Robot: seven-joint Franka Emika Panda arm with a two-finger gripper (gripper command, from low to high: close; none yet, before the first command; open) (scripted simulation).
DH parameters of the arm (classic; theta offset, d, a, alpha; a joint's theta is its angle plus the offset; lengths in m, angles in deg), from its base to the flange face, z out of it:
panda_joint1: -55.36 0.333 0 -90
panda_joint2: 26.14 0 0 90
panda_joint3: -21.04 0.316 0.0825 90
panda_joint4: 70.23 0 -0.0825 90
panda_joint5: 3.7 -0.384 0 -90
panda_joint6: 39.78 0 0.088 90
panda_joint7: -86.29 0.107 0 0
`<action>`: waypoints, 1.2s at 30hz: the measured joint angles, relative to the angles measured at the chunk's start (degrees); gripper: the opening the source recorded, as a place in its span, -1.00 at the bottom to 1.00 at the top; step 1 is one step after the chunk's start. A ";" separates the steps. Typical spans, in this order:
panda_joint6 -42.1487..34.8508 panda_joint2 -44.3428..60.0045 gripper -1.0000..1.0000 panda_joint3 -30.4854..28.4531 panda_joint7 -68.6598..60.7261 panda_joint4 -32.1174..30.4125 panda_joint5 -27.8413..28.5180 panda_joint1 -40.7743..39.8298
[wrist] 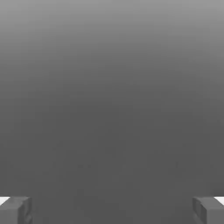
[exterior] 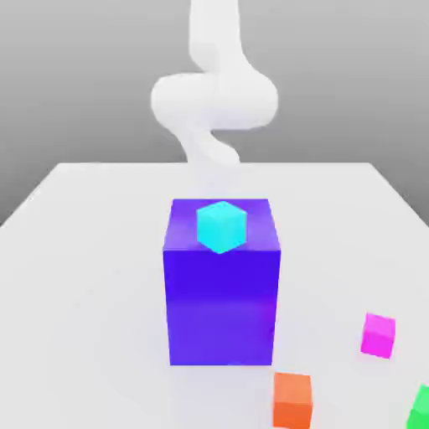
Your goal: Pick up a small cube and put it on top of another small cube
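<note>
White table [exterior: 84, 318] stretches in front of the arm [exterior: 214, 100] which carries the gripper [wrist: 112, 211], whose two fingers stand wide apart, plain grey between them. Well apart from this arm, toward the exterior view's right, the magenta cube [exterior: 379, 336] is resting.

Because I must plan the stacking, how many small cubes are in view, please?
4: the cyan cube on the big block; the orange cube near the front; the pink cube and green cube toward the exterior view's right. Others may hide behind the block.
</note>
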State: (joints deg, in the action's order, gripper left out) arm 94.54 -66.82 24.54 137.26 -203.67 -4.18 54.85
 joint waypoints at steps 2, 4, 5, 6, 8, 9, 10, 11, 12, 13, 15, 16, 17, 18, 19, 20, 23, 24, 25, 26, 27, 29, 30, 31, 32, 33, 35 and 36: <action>2.16 4.31 0.00 3.09 4.47 -1.41 -0.24 -0.39; 4.22 8.38 0.00 6.15 8.88 -2.75 -0.26 -0.71; 5.25 10.39 0.00 7.67 11.13 -3.42 -0.17 -0.83; 6.27 12.40 0.00 9.23 13.40 -4.09 -0.05 -0.97; 8.34 16.43 0.00 12.13 18.15 -5.42 0.50 -0.98; 9.35 18.45 0.00 13.67 20.59 -6.09 0.86 -1.06; 10.37 20.49 0.00 15.18 23.08 -6.75 1.29 -1.11; 11.39 22.54 0.00 16.65 25.64 -7.41 1.81 -1.12; 12.40 24.62 0.00 18.01 28.28 -8.08 2.46 -1.03; 13.42 26.70 0.00 19.48 30.94 -8.74 3.13 -1.06; 15.44 30.98 0.00 22.02 36.54 -10.06 4.88 -0.77; 16.42 33.16 0.00 23.11 39.50 -10.71 5.95 -0.51; 17.38 35.37 0.00 23.96 42.52 -11.36 7.13 0.08; 18.34 37.61 0.00 24.65 45.61 -12.00 8.39 1.36; 19.28 39.84 0.00 25.01 48.70 -12.63 9.67 2.17; 20.22 42.08 0.00 25.19 51.78 -13.26 10.93 3.25; 23.09 48.61 0.00 24.73 60.48 -15.17 13.94 7.12; 24.18 50.75 0.00 24.08 62.98 -15.53 15.08 8.52; 25.45 52.89 0.00 22.76 65.16 -15.42 16.89 9.96; 26.80 55.01 0.00 21.06 67.12 -15.08 18.95 11.47; 28.27 57.08 0.00 18.87 68.85 -14.64 20.94 13.35; 31.23 61.18 0.00 14.23 72.13 -13.60 24.99 17.22; 32.43 62.82 -1.00 12.29 73.33 -13.16 26.50 18.84; 32.43 62.82 -1.00 12.29 73.33 -13.16 26.50 18.84; 32.45 62.82 -1.00 12.29 73.33 -13.16 26.50 18.84; 32.48 62.82 -1.00 12.29 73.33 -13.16 26.50 18.84; 32.59 62.83 -1.00 12.29 73.34 -13.16 26.51 18.84; 33.19 63.65 -1.00 11.28 73.94 -12.94 27.27 19.70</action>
State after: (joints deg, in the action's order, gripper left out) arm 127.73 -3.17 35.81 211.20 -216.62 23.09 74.55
